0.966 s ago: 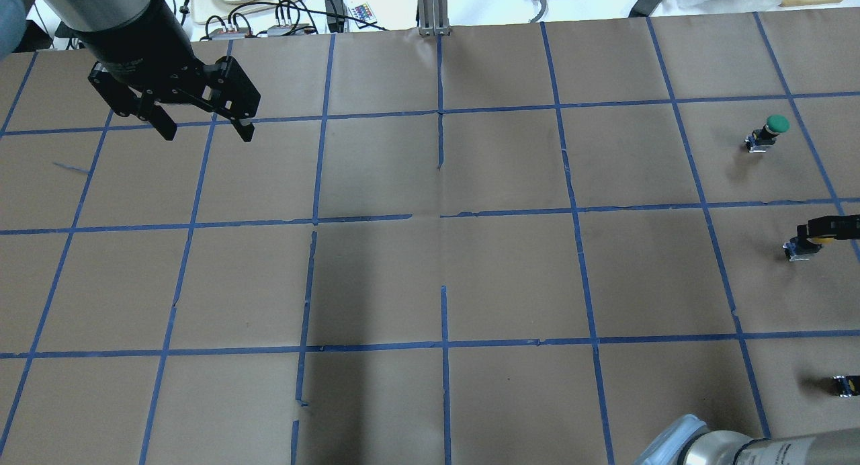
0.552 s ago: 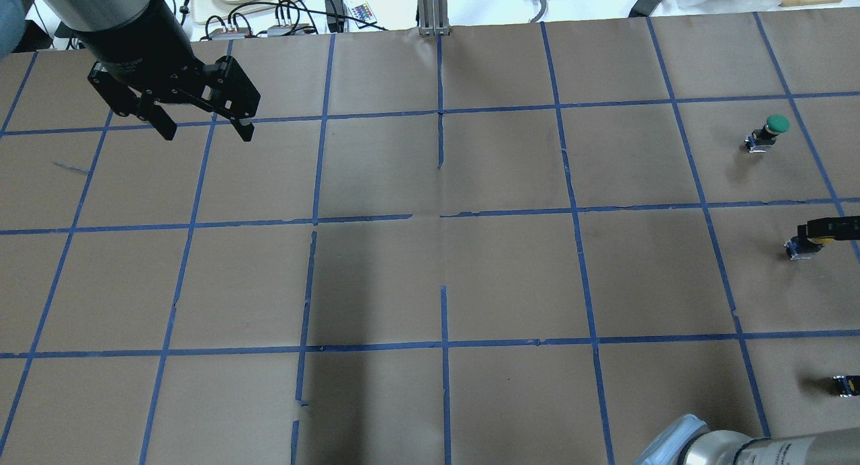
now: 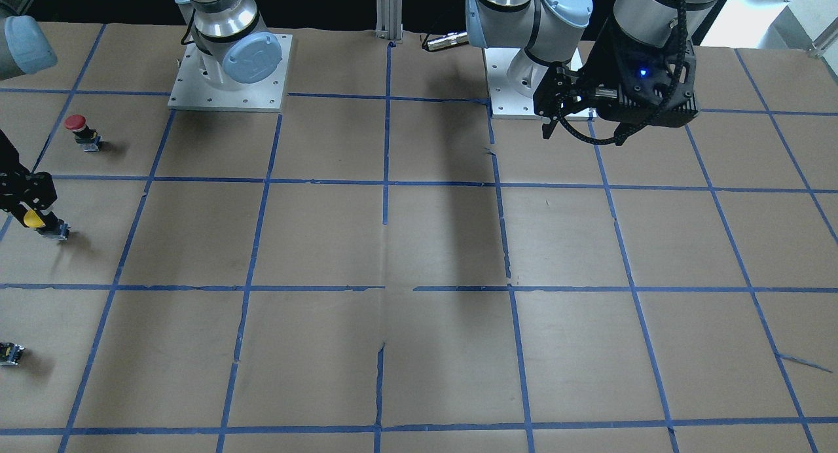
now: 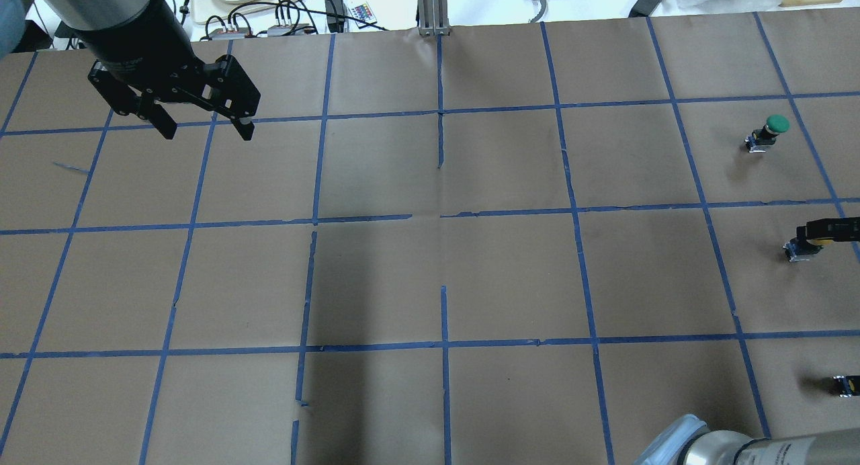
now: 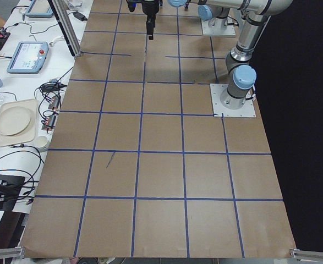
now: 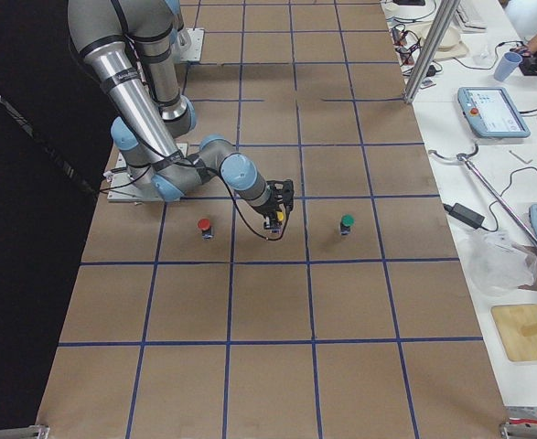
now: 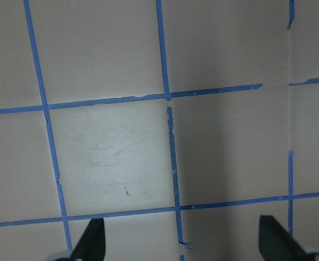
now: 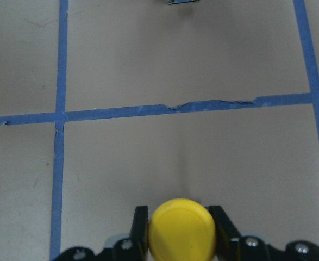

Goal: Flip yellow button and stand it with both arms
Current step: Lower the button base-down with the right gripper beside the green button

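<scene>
Your left tool (image 4: 207, 132) hangs above the counter (image 4: 430, 283) with its jaws spread wide. Well off to its right, your right tool (image 8: 180, 223) is clamped on the cap of the yellow button (image 4: 799, 248). The button sits tilted between the fingers, low over the counter. A green button (image 6: 346, 222) stands ahead of that tool, and a red button (image 6: 204, 224) stands behind it.

Robot lab: tape-gridded table (image 4: 510, 277), teach pendant (image 6: 492, 112).
</scene>
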You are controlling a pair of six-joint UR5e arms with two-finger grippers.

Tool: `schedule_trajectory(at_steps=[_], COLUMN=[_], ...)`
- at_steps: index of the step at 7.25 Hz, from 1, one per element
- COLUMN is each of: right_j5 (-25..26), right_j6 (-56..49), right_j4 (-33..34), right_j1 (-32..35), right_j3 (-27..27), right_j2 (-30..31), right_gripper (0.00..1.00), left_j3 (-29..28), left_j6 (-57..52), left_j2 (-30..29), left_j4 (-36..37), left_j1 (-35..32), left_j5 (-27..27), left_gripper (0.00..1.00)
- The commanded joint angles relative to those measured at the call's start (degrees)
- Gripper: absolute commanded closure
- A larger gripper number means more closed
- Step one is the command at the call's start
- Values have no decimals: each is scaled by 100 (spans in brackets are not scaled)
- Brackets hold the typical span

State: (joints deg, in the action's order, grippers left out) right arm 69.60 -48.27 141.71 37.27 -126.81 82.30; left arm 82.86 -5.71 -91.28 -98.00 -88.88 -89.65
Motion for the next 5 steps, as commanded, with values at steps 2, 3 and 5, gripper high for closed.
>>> schedule_trajectory(at_steps=[2,3,5], right_j5=[71,71,89], right_j6=[-33,-42,-42], right_j4=[-3,14,-21], right_j1=[0,0,0], right_j3=[7,7,7], right_j2=[-3,-3,-12], right_gripper=[58,50,34], left_j3=[-7,-7,-7], left_j6=[0,0,0], left_j2=[-4,5,14], left_j4=[0,0,0], left_j1=[-6,-6,-6], left_j5=[44,35,35], left_gripper=[0,0,0])
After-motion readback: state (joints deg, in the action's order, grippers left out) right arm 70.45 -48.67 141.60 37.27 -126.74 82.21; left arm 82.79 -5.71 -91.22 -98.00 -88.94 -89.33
